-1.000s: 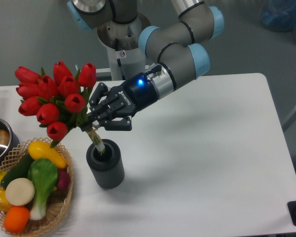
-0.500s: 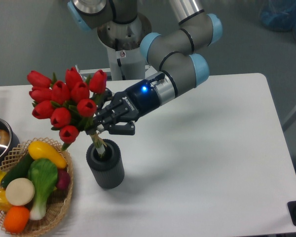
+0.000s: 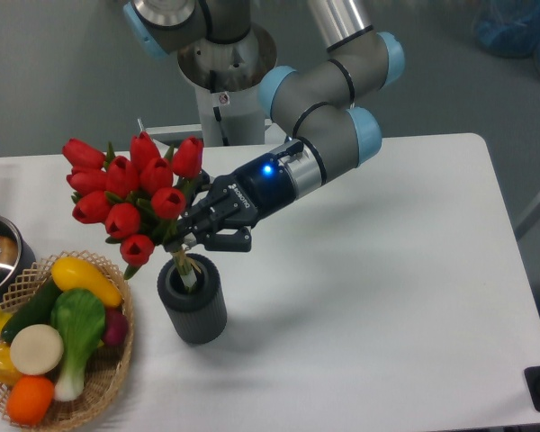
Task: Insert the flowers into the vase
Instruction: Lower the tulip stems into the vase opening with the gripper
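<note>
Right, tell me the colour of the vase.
Dark grey, ribbed vase, clear in the fixed camera view.

Even, bright overhead light — soft, faint shadows on the white desk (image 3: 387, 270) — with sharp focus throughout and a blue glow on the arm.

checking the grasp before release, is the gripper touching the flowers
Touching. The camera view shows the gripper closed around the stems of the flowers just above the vase.
</note>
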Motion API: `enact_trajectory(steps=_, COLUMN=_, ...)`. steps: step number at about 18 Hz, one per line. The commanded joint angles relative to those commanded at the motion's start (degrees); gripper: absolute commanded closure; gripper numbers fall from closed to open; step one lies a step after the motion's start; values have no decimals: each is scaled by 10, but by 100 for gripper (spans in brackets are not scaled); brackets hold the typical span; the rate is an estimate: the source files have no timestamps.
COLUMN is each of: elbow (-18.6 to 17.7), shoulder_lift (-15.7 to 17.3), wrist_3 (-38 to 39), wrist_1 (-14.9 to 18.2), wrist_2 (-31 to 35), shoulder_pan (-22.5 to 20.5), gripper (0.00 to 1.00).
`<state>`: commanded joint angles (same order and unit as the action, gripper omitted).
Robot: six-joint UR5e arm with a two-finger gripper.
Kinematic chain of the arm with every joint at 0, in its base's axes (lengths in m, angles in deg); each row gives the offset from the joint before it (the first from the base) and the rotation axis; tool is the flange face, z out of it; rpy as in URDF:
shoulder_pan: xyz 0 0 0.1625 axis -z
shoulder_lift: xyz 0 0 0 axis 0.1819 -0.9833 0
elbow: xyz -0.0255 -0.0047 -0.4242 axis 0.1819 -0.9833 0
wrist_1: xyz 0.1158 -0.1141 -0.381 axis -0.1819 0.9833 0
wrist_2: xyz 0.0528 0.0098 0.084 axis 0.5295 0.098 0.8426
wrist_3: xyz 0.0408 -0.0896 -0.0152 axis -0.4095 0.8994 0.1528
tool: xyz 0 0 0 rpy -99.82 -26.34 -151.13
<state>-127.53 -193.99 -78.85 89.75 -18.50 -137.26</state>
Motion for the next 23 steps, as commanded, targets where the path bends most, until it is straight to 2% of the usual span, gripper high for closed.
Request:
enact_trajectory(steps=11, elbow=-8, shoulder_lift=-25, wrist_3=-24, wrist_1=0, wrist_2=2, shoulder_pan=4, gripper=86)
enact_trajectory(steps=23, elbow=-39, shoulder_lift=-45, wrist_3=-62, wrist_1=0, wrist_2=4, shoulder_pan=5, gripper=85)
